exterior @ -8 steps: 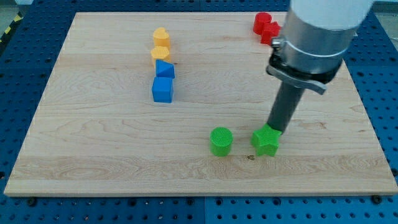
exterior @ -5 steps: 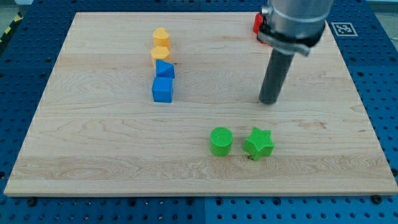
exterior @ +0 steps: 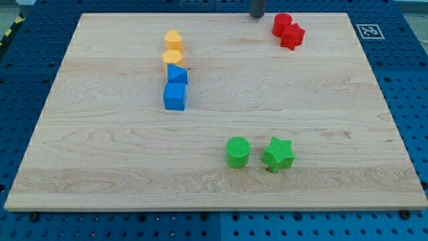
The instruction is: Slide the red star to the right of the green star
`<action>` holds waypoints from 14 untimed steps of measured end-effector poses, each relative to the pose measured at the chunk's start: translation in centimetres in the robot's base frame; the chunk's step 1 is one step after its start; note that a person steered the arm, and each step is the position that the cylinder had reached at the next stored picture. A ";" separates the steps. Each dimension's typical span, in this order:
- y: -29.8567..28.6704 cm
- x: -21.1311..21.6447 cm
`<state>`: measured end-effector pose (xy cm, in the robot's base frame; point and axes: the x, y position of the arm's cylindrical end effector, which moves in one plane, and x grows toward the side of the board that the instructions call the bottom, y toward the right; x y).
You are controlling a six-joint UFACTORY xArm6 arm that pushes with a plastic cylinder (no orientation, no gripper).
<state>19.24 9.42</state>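
The red star point(exterior: 293, 35) lies near the view's top right of the wooden board, touching a red cylinder point(exterior: 281, 24) just up and left of it. The green star point(exterior: 278, 154) lies low on the board, right of centre, with a green cylinder point(exterior: 238, 152) close on its left. My tip point(exterior: 257, 15) is at the board's top edge, a little left of the red cylinder and far above the green star. Only the rod's lower end shows.
Two orange blocks point(exterior: 173, 39) point(exterior: 172, 59) and two blue blocks point(exterior: 177, 75) point(exterior: 175, 96) form a column on the board's upper left. The board point(exterior: 100, 167) lies on a blue pegboard table. A marker tag point(exterior: 368, 31) sits at the top right.
The rod has moved from beside the green star up the board to its top edge, left of the red blocks. The green star was nudged slightly left early on.
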 end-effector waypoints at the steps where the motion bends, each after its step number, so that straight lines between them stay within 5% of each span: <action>1: 0.4 0.0; 8: 9.7 12.6; 14: 14.2 28.3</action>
<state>47.50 23.61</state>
